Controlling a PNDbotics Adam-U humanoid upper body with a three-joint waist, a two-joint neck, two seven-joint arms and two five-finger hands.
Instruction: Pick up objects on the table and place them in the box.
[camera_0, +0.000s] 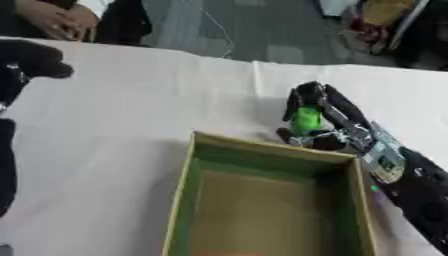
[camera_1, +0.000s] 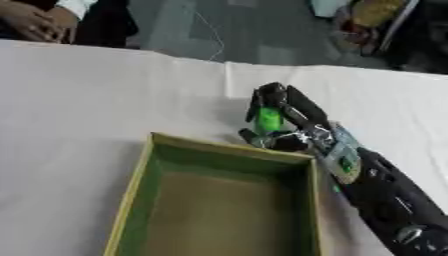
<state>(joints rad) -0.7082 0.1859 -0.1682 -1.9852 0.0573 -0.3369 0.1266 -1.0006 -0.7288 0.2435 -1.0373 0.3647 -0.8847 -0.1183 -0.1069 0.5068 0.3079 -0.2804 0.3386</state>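
Note:
My right hand reaches in from the lower right and its fingers are curled round a small bright green object, just beyond the far right corner of the box. The box is an open cardboard tray with green inner walls and a brown floor, lying near the lower middle. My left hand shows dark at the upper left edge of the left eye view, over the white table; its fingers are open with nothing in them.
A white cloth covers the table. A person's hands rest at the far left edge of the table. Bags and clutter lie on the floor beyond the far right.

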